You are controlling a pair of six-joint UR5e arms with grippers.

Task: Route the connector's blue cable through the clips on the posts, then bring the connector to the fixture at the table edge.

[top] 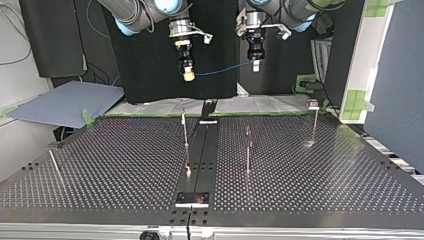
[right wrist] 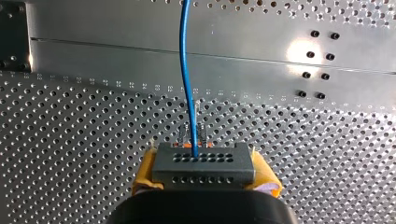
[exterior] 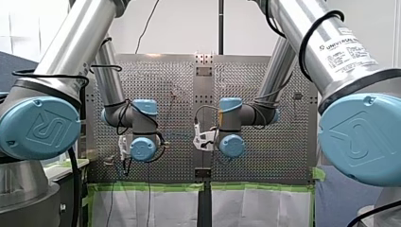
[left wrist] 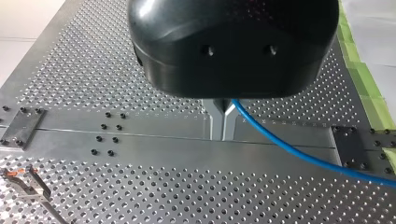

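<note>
My right gripper (right wrist: 204, 174) is shut on a grey connector (right wrist: 203, 161), which sits between its yellow pads (right wrist: 144, 173). The blue cable (right wrist: 187, 70) leaves the connector's face and runs on ahead over the perforated table. In the top view it hangs in the air as a shallow span (top: 222, 70) from my right gripper (top: 188, 75) to my left gripper (top: 255, 66). Both grippers hang high above the table's far edge. My left gripper (left wrist: 223, 125) has its metal fingers shut on the cable (left wrist: 289, 147), which trails off to one side.
Thin posts stand on the table: one (top: 185, 131) left of the centre rail, one (top: 247, 150) right of it, one (top: 314, 122) at the far right. A leaning rod (top: 55, 166) is at the left. A black plate (top: 192, 198) sits on the near edge.
</note>
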